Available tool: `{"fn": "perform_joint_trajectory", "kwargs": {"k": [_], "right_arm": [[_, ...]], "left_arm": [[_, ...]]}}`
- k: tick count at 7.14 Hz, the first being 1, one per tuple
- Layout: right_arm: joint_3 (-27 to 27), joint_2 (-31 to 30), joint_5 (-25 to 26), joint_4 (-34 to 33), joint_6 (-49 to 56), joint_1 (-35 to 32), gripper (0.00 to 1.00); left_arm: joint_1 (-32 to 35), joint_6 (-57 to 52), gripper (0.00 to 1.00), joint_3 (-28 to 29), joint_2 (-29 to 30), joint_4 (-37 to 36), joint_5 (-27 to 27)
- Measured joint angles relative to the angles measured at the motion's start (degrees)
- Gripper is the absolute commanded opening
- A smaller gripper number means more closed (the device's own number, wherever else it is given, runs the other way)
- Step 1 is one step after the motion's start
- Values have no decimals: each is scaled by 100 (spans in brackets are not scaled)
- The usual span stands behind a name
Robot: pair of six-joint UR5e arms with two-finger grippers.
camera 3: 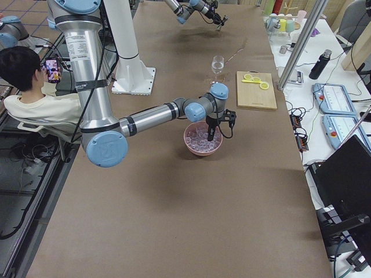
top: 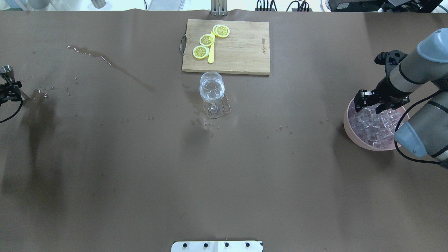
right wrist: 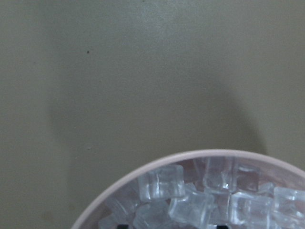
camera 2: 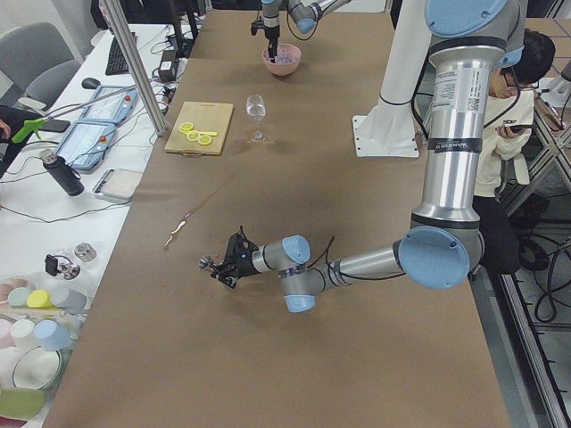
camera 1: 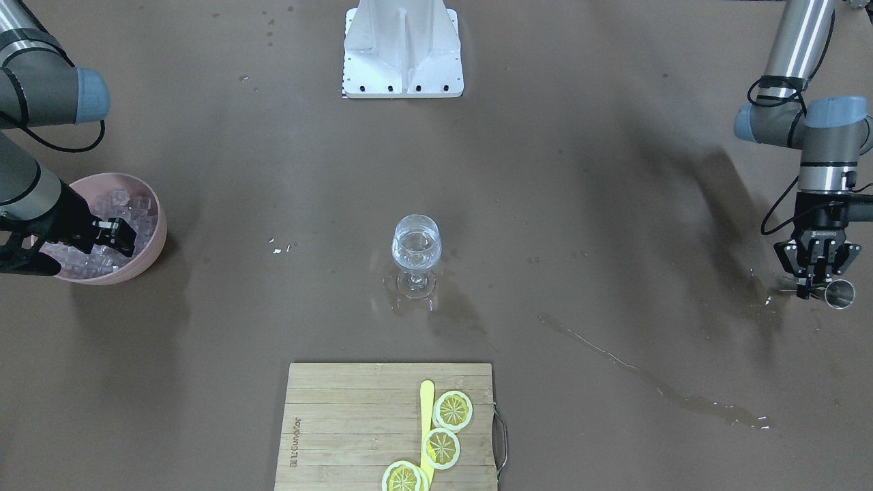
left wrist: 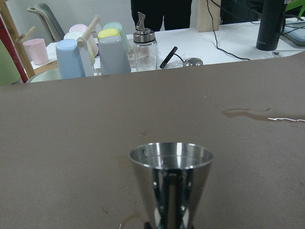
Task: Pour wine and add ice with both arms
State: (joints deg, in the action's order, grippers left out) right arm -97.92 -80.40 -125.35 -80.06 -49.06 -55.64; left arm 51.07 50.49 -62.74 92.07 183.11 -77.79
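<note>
Pink bowl (camera 1: 157, 235) of ice (camera 1: 124, 200) on one side of the stemmed glass (camera 1: 416, 256), steel cup (camera 1: 839, 294) far off on the other.
Right gripper (camera 1: 117, 236) hangs low over the ice, well apart from the glass, jaws spread. Left gripper (camera 1: 814, 285) is clamped on the steel cup. Clear wine (camera 1: 415, 244) sits in the glass, near the wooden board (camera 1: 341, 423) with lemon slices (camera 1: 452, 410).
</note>
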Motion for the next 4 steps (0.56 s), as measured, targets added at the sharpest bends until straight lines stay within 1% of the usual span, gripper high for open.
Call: {"fn": "perform_joint_trajectory", "kwargs": {"k": [2, 3, 4], "right_arm": [[-15, 5, -14, -3, 2, 0, 24], [-23, 6, -24, -9, 0, 0, 22], [-32, 6, -37, -17, -6, 0, 16]], "left_arm": [[7, 2, 0, -333, 4, 29, -5], [10, 1, 0, -553, 15, 28, -5], [27, 14, 0, -771, 67, 13, 0]]}}
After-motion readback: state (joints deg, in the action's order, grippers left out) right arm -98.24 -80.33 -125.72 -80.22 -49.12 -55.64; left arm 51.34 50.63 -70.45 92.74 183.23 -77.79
